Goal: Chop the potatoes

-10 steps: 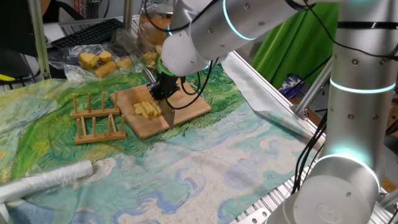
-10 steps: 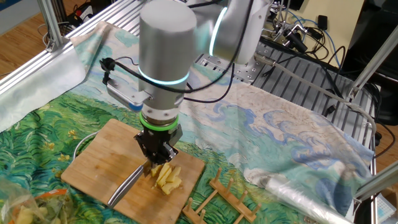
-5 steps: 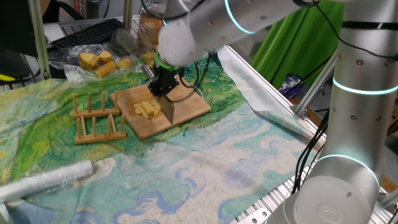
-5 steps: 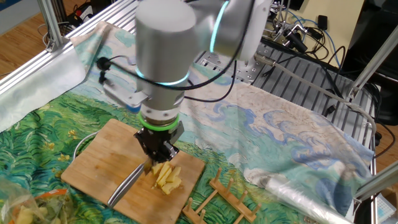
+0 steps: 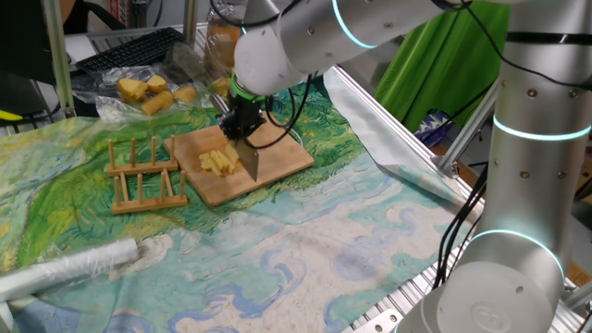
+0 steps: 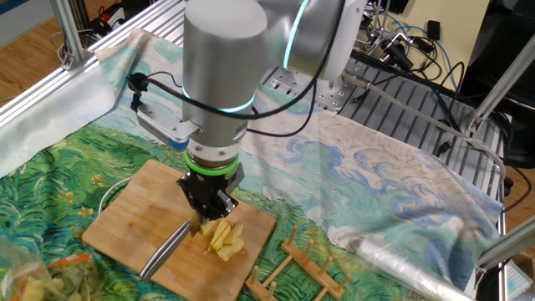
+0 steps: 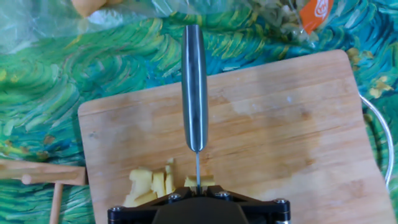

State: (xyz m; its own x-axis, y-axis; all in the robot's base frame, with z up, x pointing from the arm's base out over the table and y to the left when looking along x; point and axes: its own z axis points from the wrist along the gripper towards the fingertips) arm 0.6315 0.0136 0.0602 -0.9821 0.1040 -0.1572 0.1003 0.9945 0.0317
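Note:
The potatoes (image 5: 217, 162) are a small cluster of pale-yellow slices and sticks on a bamboo cutting board (image 5: 282, 159). They also show in the other fixed view (image 6: 224, 239) and at the bottom of the hand view (image 7: 149, 185). My gripper (image 5: 243, 129) is shut on a steel knife (image 7: 194, 87). It stands over the board just beside the cluster, with the blade (image 5: 250, 165) pointing down at the board. In the other fixed view the gripper (image 6: 206, 214) hides part of the cluster. The knife (image 6: 164, 251) slants out over the board (image 6: 134, 221).
A wooden rack (image 5: 143, 176) stands left of the board, close to the potatoes. A plastic bag of yellow chunks (image 5: 148, 92) lies behind. A roll of clear film (image 5: 65, 268) lies at the front left. A painted cloth (image 5: 305, 240) covers the table.
The gripper with the knife has shifted slightly up and away from the potato cluster. The cut pieces and the board have not moved.

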